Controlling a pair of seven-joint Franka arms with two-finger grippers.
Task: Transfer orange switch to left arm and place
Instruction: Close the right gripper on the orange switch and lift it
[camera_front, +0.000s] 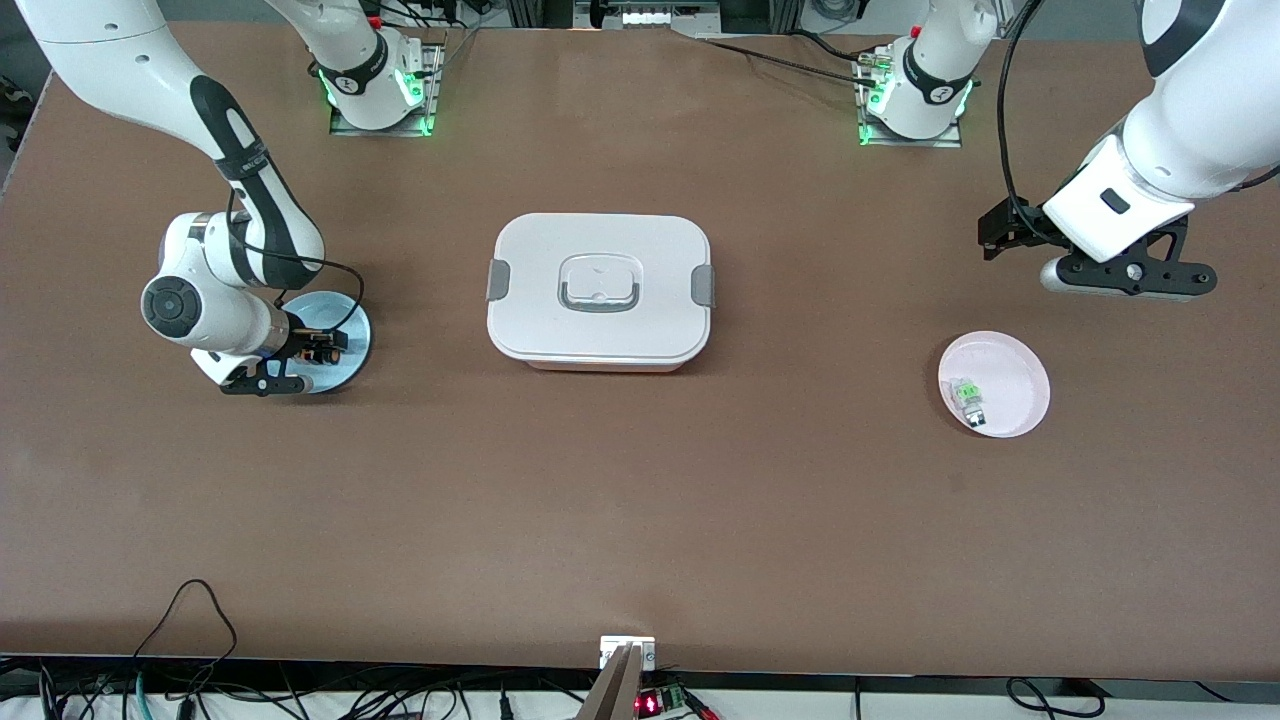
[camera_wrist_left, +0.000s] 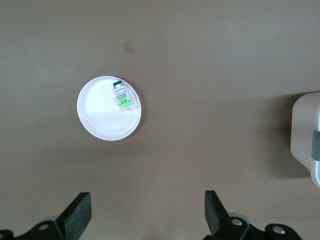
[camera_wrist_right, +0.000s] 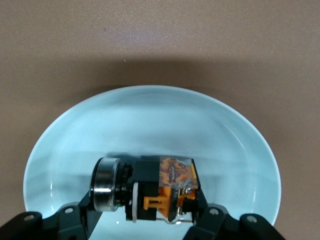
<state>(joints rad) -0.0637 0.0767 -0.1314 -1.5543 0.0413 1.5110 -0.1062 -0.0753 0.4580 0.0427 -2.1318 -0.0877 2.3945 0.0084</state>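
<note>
**Orange switch gripped, nothing carried yet**

My right gripper (camera_wrist_right: 145, 220) is clenched on the orange switch (camera_wrist_right: 150, 189), down in the pale blue dish (camera_front: 352, 345) at the right arm's end. I judge everything remains: lift, pass around the box (camera_front: 598, 290), handover. My left gripper (camera_wrist_left: 145, 220) waits, spread, over bare table near the pink dish (camera_front: 1020, 365).

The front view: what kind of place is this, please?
Probably a robotics lab: two arms bolted to a brown table, loose cables along its edge, and a staged box.
</note>
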